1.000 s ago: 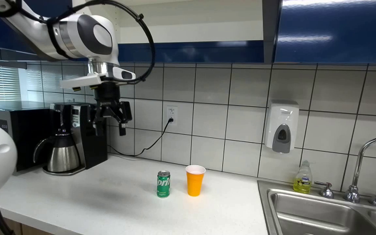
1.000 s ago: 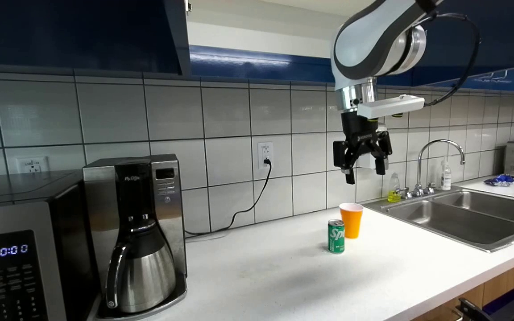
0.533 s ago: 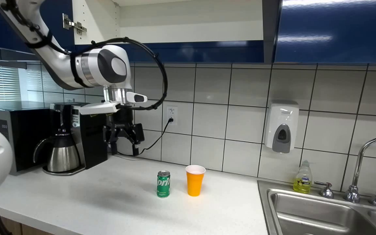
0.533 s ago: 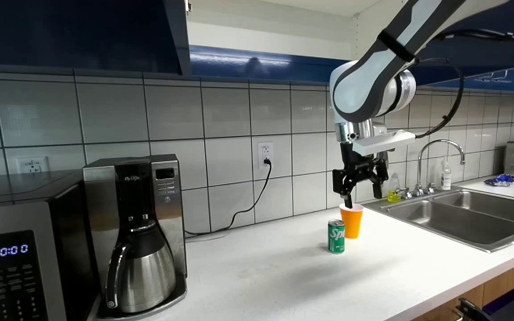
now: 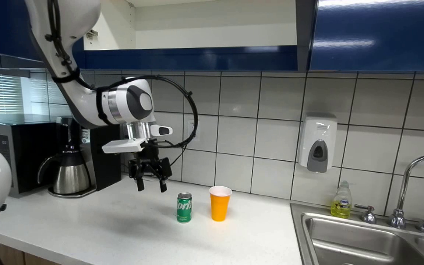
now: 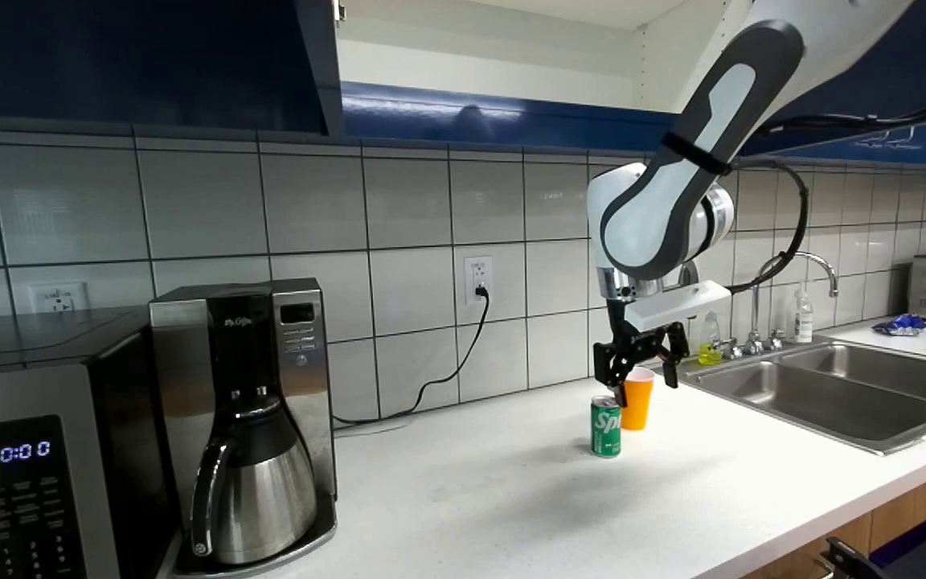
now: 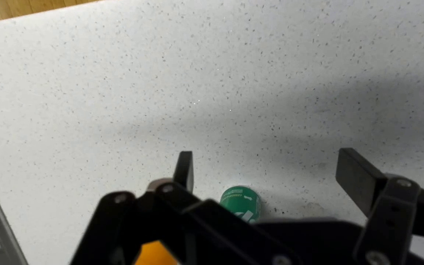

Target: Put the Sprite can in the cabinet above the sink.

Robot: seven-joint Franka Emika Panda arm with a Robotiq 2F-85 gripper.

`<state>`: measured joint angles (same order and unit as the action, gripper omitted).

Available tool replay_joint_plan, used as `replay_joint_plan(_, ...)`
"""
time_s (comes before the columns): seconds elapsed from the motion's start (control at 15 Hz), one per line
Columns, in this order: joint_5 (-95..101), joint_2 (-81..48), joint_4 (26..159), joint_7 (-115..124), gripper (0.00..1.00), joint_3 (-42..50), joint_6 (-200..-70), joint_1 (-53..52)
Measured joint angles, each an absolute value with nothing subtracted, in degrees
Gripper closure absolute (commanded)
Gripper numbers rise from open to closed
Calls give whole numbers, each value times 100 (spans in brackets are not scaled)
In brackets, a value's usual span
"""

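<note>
Green and upright, the Sprite can (image 5: 184, 209) stands on the surface (image 5: 241, 246) beside the orange cup (image 5: 219, 208). Higher up hangs the gripper (image 5: 152, 188), 2 fingers (image 7: 184, 169) spread wide, holding nothing. In the wrist view the can sits off-centre, nearer the cup-side finger, so best centre it before descending, clear of the cup.

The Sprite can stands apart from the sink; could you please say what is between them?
In an exterior view, the orange cup stands between the Sprite can and the sink, with counter showing on either side of it.
</note>
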<state>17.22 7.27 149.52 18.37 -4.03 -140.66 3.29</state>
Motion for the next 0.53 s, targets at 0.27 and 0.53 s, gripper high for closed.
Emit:
replay_joint_plan(0.27, 2214, 261, 14856, 2343, 0, -292, -14555, 330)
replay_joint_plan(0.53, 2637, -183, 14705, 2756, 0, -118, -15030, 321)
